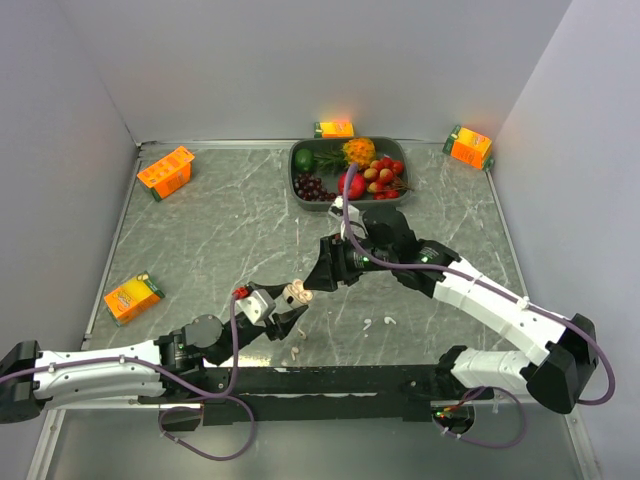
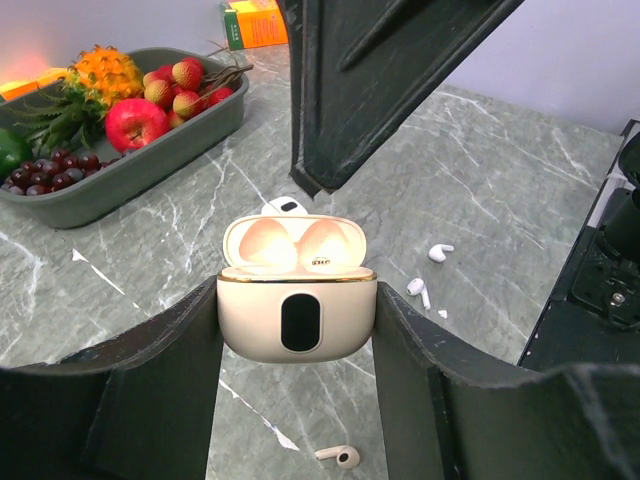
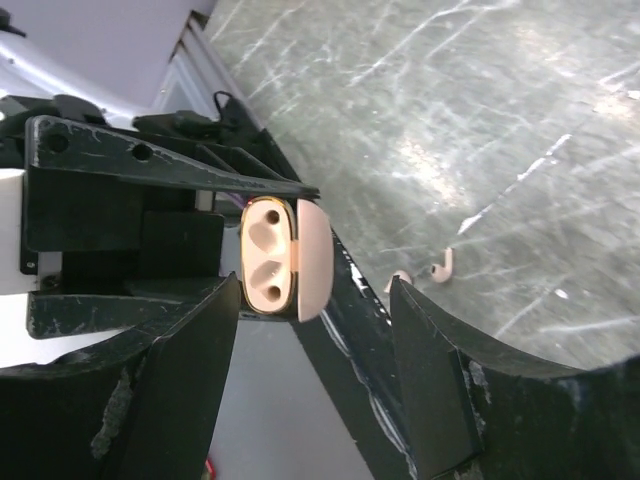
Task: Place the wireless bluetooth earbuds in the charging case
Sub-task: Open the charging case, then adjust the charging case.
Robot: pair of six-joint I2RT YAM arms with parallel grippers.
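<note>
Snugly in left hand (image 2: pixel 298 303), charging case (image 2: pixel 297 328).

Above the grey marbled tabletop (image 1: pixel 220 230), the small cream-beige rounded plastic charging case (image 1: pixel 294 293) is held toward 6 o'clock of centre, at the fingertips of the black-and-white left gripper (image 1: pixel 287 304). The black right gripper (image 1: pixel 318 280) points at it from 2 o'clock, just beside it. Two tiny glossy white plastic earbuds (image 1: pixel 367 323) lie at the case's 4 o'clock, and two more (image 1: pixel 297 352) at its 6 o'clock. A dark green rectangular fruit tray (image 1: pixel 297 165) sits at 12 o'clock, with four orange juice cartons (image 1: pixel 165 172) near the edges.
</note>
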